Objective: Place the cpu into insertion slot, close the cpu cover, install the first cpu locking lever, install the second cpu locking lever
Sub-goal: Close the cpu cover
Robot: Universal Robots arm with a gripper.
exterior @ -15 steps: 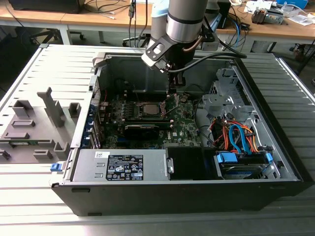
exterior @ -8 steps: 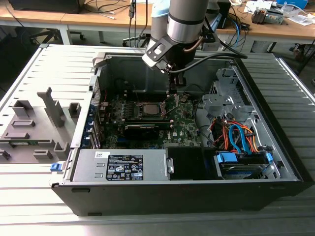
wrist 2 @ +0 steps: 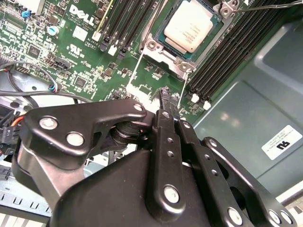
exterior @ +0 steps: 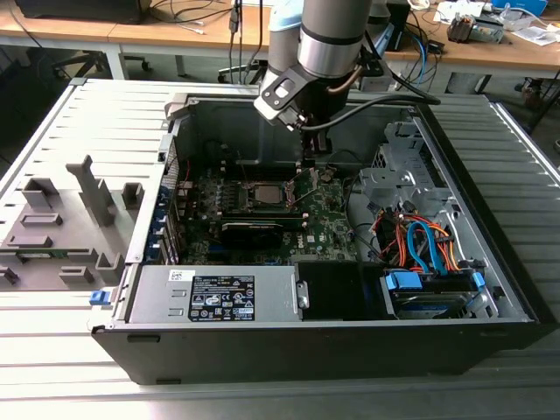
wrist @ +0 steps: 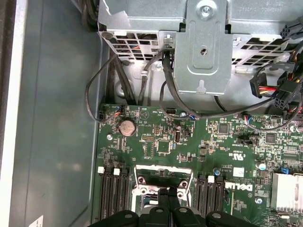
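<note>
- Grey fixture block (exterior: 61, 229) at the exterior view's left, on the slatted surface (exterior: 52, 359); well apart from the work.
- Open computer case (exterior: 490, 289) lying on the same surface; green motherboard (exterior: 328, 219) flat inside it.
- cpu (wrist 2: 191, 26) seated in the socket near the board's middle, silver top upward.
- cpu cover (wrist 2: 170, 57) still open, raised clear of the chip; thin wire lever (wrist 2: 265, 5) running out from a socket corner across the memory slots; hooked or free, impossible to tell.
- pincer (exterior: 313, 163) low over the board, just to the exterior view's right of the socket; fingertips (wrist 2: 166, 94) pressed together, pinching nothing visible.
- Stage, by judgement: chip already in place, cover still to be closed before the lever work. For a clean result with the lever afterwards: bear on the lever's free end only; keep the joined tips off the chip's top and off the memory slots; press steadily, never in jerks; guide the wire fully under its hook.
- Drive cage (exterior: 394, 188) with orange and blue cables (exterior: 418, 245) at the exterior view's right; near the arm's path, so worth avoiding.
</note>
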